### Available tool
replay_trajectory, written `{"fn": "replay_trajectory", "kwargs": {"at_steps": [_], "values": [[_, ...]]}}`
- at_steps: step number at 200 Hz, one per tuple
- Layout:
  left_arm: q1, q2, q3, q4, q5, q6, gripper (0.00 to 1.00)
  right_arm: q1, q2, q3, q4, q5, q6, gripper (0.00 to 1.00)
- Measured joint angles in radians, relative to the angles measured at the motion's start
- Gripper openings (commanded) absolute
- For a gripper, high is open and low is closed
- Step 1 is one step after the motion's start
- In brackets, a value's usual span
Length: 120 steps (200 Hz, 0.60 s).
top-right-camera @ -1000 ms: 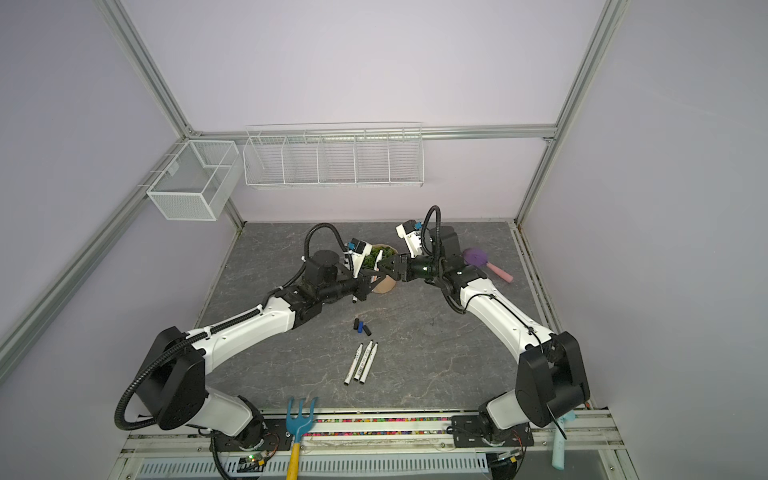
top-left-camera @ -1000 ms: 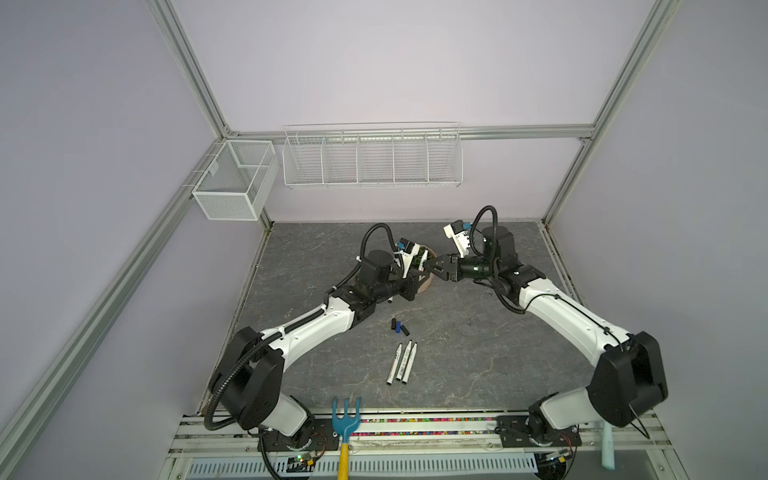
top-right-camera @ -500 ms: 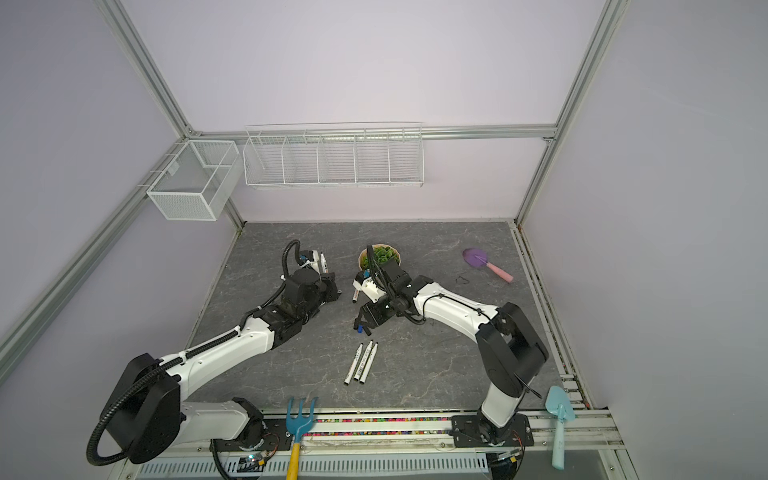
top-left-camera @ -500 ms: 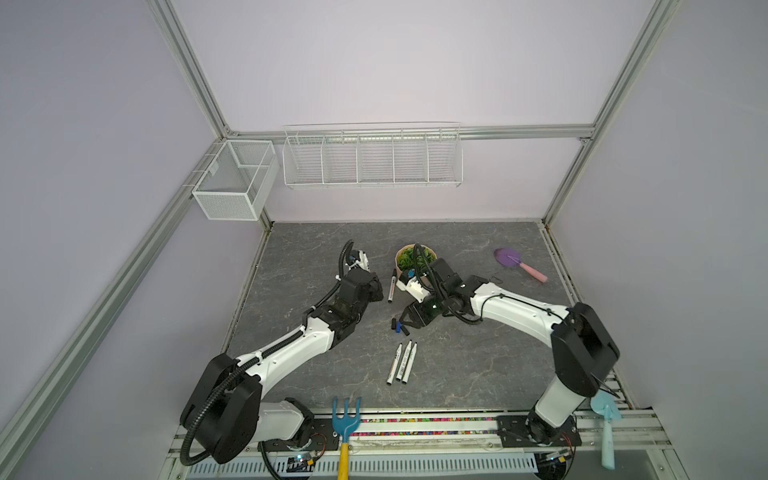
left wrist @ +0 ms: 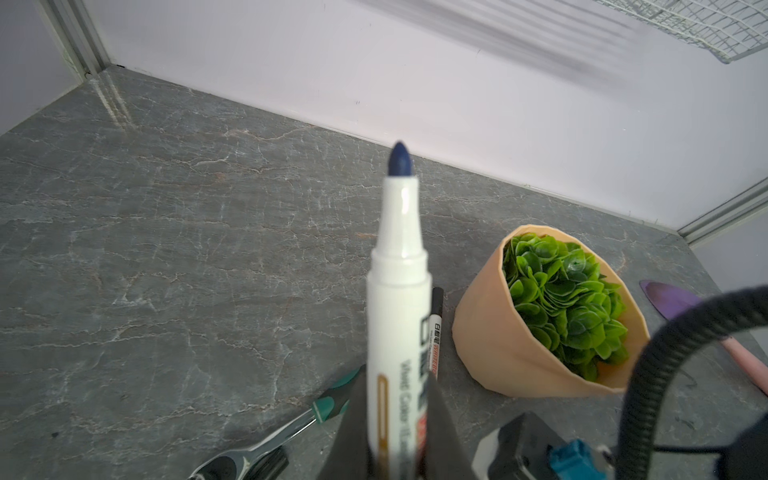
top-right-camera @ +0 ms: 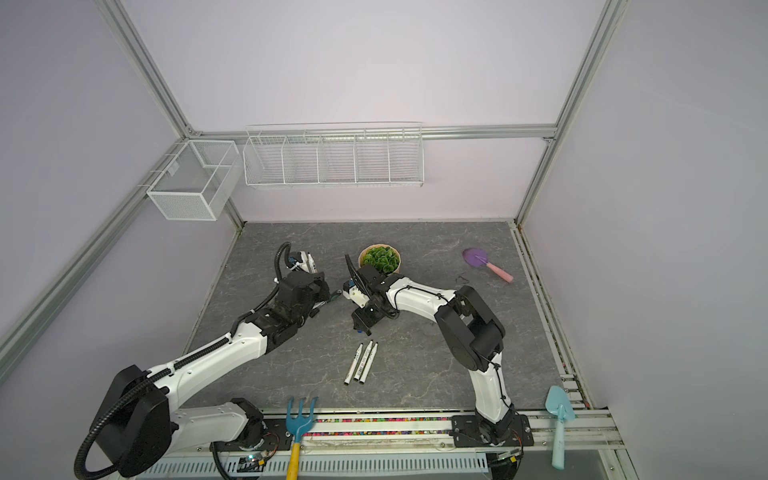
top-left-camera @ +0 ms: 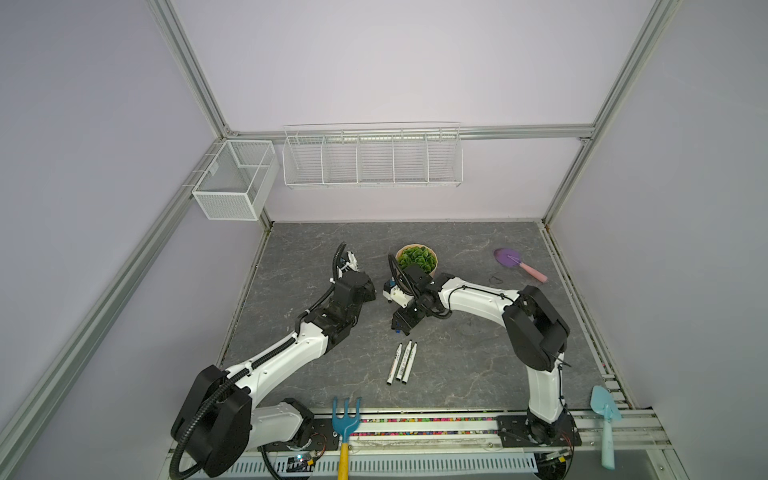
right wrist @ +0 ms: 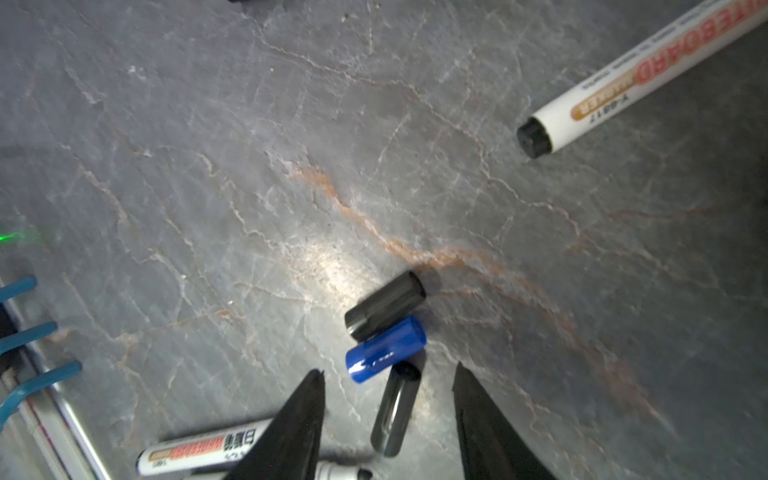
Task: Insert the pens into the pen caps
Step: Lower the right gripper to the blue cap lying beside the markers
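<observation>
My left gripper (left wrist: 397, 415) is shut on a white pen (left wrist: 399, 291) whose dark blue tip points up and away; in a top view it is raised left of centre (top-right-camera: 305, 266). My right gripper (right wrist: 388, 370) hangs open just above the table (top-left-camera: 403, 325). A black pen cap (right wrist: 395, 409) lies between its fingers. A blue cap (right wrist: 384, 349) and another black cap (right wrist: 384, 305) lie just beyond the fingertips. Three pens (top-left-camera: 401, 363) lie side by side in front of that gripper. Another pen (left wrist: 435, 332) lies by the plant pot.
A peach pot with a green plant (top-left-camera: 417, 259) stands behind the grippers. A green-handled wrench (left wrist: 291, 430) lies under my left gripper. A purple trowel (top-left-camera: 519, 266) lies back right. A blue rake (top-left-camera: 345, 419) and a light blue trowel (top-left-camera: 606, 415) rest on the front rail.
The grippers, which met in the air near the plant, have drawn apart. The right one came down over the caps; the left one pulled back to the left with its pen.
</observation>
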Motion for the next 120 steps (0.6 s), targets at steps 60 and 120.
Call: {"fn": "replay_trajectory", "kwargs": {"at_steps": [60,120], "values": [[0.011,-0.06,-0.019,-0.028,-0.032,0.01,0.0,0.038,0.064,0.06,-0.041,0.049,-0.015,0.51],[0.015,-0.064,-0.021,-0.034,-0.038,0.027,0.0,0.091,0.106,0.129,-0.105,0.178,-0.052,0.47]]}}
